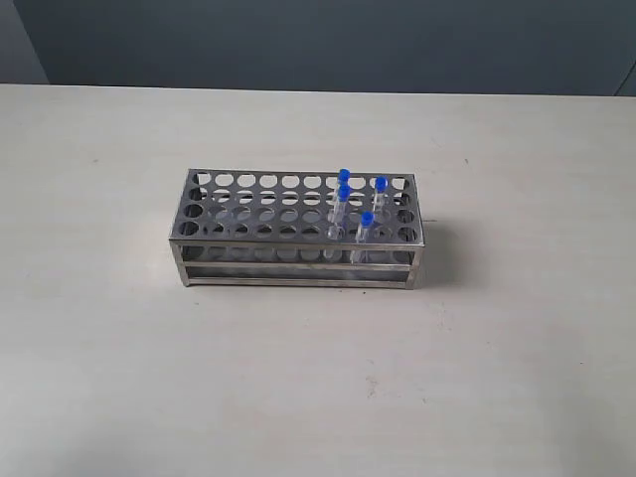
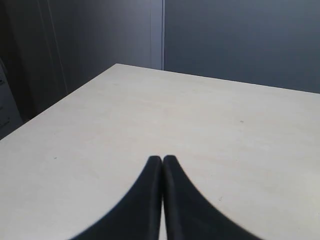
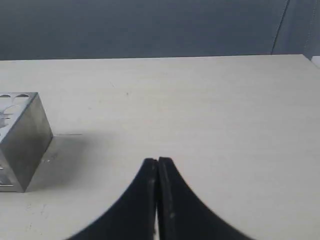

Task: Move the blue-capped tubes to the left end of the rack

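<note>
The silvery metal rack (image 1: 248, 214) stands in the middle of the pale table in the exterior view. Several clear blue-capped tubes (image 1: 366, 235) stand upright in holes toward its right end. Neither arm shows in the exterior view. In the left wrist view my left gripper (image 2: 162, 159) is shut with nothing in it, over bare table, with no rack in sight. My right gripper (image 3: 158, 160) is likewise shut and holds nothing. One end of the rack (image 3: 22, 142) shows beside it in the right wrist view, well apart from the fingertips.
The pale table (image 1: 318, 378) spreads wide on all sides of the rack. A dark grey wall (image 1: 328, 40) runs behind its far edge. A table corner (image 2: 117, 65) shows in the left wrist view.
</note>
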`<state>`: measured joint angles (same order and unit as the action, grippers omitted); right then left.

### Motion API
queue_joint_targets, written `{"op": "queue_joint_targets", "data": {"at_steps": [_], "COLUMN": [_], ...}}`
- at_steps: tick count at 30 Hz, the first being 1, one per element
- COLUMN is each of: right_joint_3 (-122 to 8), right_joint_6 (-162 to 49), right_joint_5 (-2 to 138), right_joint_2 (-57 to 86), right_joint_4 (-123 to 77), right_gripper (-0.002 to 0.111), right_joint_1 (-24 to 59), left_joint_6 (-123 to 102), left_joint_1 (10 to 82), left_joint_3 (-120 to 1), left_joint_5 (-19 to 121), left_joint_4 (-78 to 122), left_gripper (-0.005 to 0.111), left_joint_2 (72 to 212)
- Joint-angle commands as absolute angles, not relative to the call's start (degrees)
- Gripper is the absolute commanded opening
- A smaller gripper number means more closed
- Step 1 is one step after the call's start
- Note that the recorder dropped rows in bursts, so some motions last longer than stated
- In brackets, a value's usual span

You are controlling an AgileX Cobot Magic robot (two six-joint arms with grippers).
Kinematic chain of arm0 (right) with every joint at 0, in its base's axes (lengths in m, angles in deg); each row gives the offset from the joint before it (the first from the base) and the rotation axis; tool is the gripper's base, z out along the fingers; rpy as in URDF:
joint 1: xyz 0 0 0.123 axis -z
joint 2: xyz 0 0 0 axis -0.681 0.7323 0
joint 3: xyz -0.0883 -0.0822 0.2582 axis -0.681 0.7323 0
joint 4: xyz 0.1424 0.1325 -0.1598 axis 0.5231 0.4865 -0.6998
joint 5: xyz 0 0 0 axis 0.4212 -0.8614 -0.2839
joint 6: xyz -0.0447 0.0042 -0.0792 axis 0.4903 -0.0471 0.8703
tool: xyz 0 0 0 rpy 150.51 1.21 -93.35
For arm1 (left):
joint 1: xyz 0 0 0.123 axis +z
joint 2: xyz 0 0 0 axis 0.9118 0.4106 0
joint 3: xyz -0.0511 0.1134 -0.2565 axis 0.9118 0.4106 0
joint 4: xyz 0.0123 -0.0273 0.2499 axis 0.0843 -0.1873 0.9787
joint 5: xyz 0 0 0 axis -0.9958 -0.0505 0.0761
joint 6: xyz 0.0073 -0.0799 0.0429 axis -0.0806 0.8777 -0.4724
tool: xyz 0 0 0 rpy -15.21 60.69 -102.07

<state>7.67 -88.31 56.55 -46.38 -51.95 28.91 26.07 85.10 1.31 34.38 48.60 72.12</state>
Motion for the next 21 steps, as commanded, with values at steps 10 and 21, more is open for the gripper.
{"op": "queue_joint_targets", "data": {"at_steps": [10,21], "right_joint_3": [7.77,7.77], "right_joint_6": [-93.23,-94.79], "right_joint_5": [107.92,128.12], "right_joint_2": [-46.61,-46.61], "right_joint_4": [-46.97,-47.31], "right_gripper": [0.000,0.000], "right_joint_1": [29.15,29.15], "left_joint_6": [26.17,26.17], "left_joint_1": [85.17,85.17], "left_joint_3": [1.23,1.23], "left_joint_5": [34.01,34.01], "left_joint_4": [48.60,48.60], "left_gripper": [0.001,0.001], "left_joint_2": [71.92,71.92]}}
